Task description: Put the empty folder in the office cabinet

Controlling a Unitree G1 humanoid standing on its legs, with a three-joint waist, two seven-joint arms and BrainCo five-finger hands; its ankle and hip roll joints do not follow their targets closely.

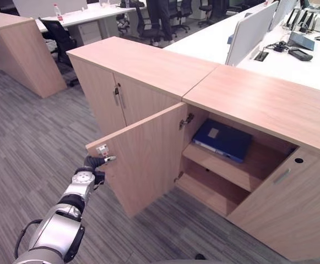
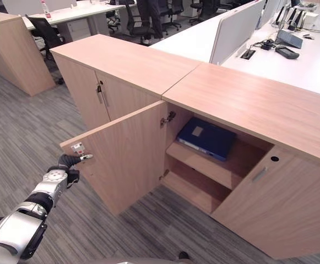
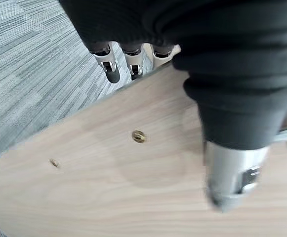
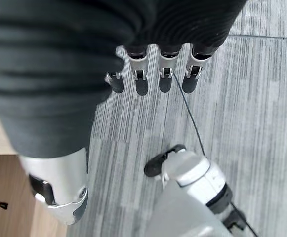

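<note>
A blue folder [image 1: 222, 139] lies flat on the upper shelf [image 1: 226, 168] inside the wooden office cabinet [image 1: 259, 99]. The cabinet's left door [image 1: 143, 159] stands swung wide open toward me. My left hand [image 1: 96, 164] is at that door's free edge, near its latch. In the left wrist view its fingers [image 3: 111, 69] reach straight past the door's edge and its thumb [image 3: 232, 173] rests against the door's face. My right hand [image 4: 54, 182] hangs over the grey carpet, fingers [image 4: 141, 74] relaxed and holding nothing.
The cabinet's right door [image 1: 292, 203] with a slim handle is closed. A second cabinet [image 1: 121, 82] with closed doors adjoins on the left. White desks [image 1: 292, 60] with a divider stand behind, and office chairs [image 1: 58, 33] and a person's legs [image 1: 160, 16] farther back.
</note>
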